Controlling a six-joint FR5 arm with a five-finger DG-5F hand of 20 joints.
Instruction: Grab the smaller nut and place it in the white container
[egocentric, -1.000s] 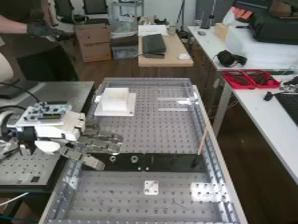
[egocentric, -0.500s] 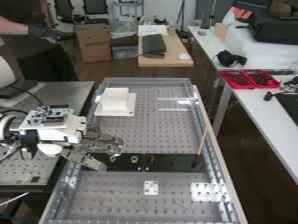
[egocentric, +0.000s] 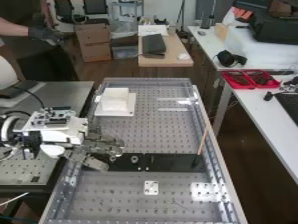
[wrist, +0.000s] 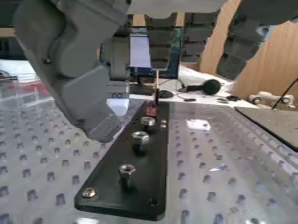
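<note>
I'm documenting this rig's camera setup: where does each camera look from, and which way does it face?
High view: fixed above the near end, looking down along the bench at a slant; arm and hand at left.
Wrist view: on the arm's wrist, looking along the black bar; the hand's fingers hang from the top.
Shared: bar, larger nut, bearing, hand.

And right here in the high view, my robot hand is covering the smaller nut and one end of the black bar. My arm is cut off by that view's edge, and I can't make out the inside of the white container! Wrist view: the edge crops my robot hand.
</note>
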